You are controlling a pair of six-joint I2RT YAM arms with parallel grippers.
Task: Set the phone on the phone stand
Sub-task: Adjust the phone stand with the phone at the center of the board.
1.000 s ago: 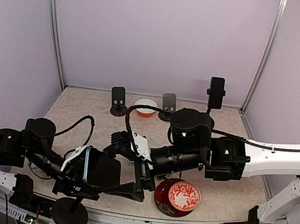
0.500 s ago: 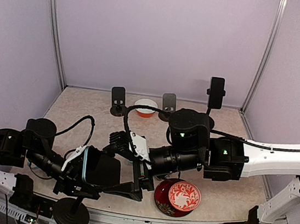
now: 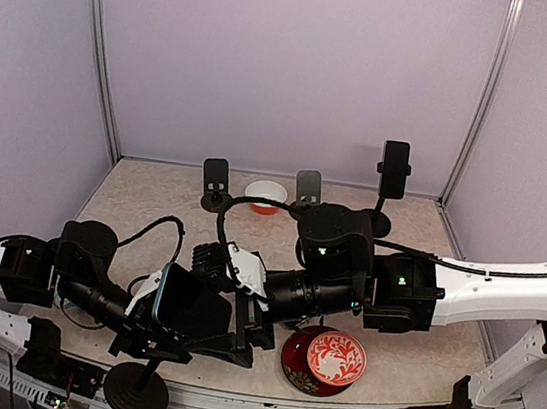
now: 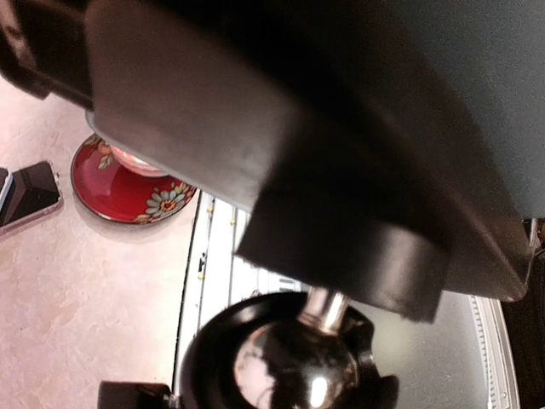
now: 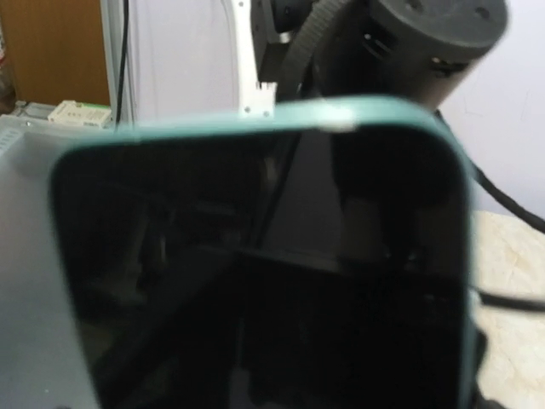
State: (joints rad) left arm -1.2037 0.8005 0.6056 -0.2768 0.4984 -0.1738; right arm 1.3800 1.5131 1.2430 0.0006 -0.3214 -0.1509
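Phone stand (image 3: 136, 391) at the bench's (image 3: 141, 212) near edge, left of centre: round black base, shiny ball joint in the left wrist view. Directly above it is the phone (image 3: 188, 302), with a teal case and dark screen, tilted and off the bench. Left gripper (image 3: 159, 326) clamped on the stand's neck. Whether the phone touches the stand's cradle, cannot tell. Right gripper (image 3: 225, 304) has its jaws spread wide either side of the phone's right end; contact unclear. Screen fills the right wrist view.

Against a second ago: left arm and phone shifted right, right arm drew left, stand base sits slightly further right.

Red floral dish (image 3: 324, 360) near edge, right of centre, unmoved.

Far edge, unchanged: small stand (image 3: 216, 185), white-and-red bowl (image 3: 267, 196), another small stand (image 3: 307, 191), and a tall stand (image 3: 381, 219) carrying a second phone (image 3: 394, 168).
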